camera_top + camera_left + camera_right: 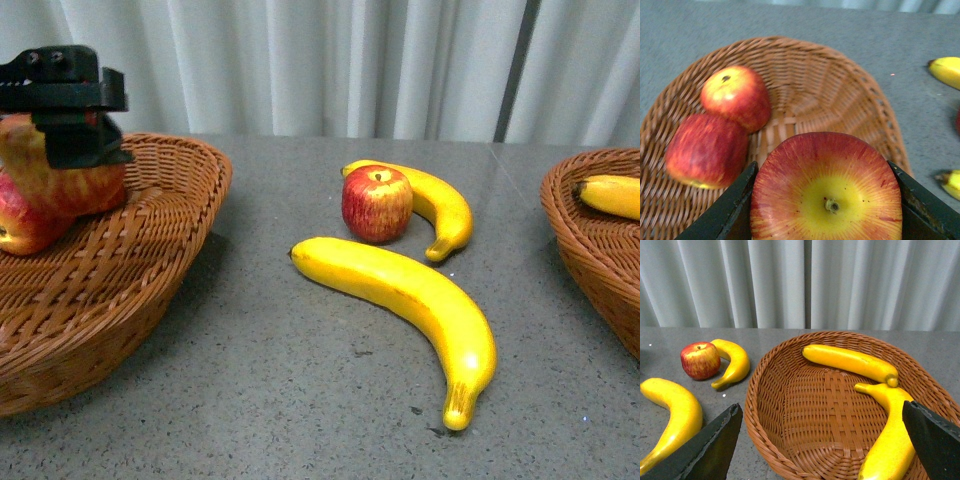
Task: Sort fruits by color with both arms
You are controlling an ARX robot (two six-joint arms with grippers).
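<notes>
My left gripper [70, 140] is shut on a red-and-yellow apple [75, 185] and holds it over the left wicker basket [160, 250]. In the left wrist view the held apple [826, 192] sits between the black fingers [725, 210], above two apples [737, 97] [707, 150] lying in the basket [840, 55]. One apple [377, 203], a small banana [445, 205] and a large banana [410, 295] lie on the table. My right gripper [822, 435] is open and empty over the right basket [760, 425], which holds two bananas [850, 362] [890, 440].
The grey table [280, 390] ends at a white curtain [350, 60]. The right basket [590, 240] stands at the right edge with a banana [610, 195] showing in it. The right wrist view also shows the table apple [700, 360] and two table bananas [735, 362] [675, 415].
</notes>
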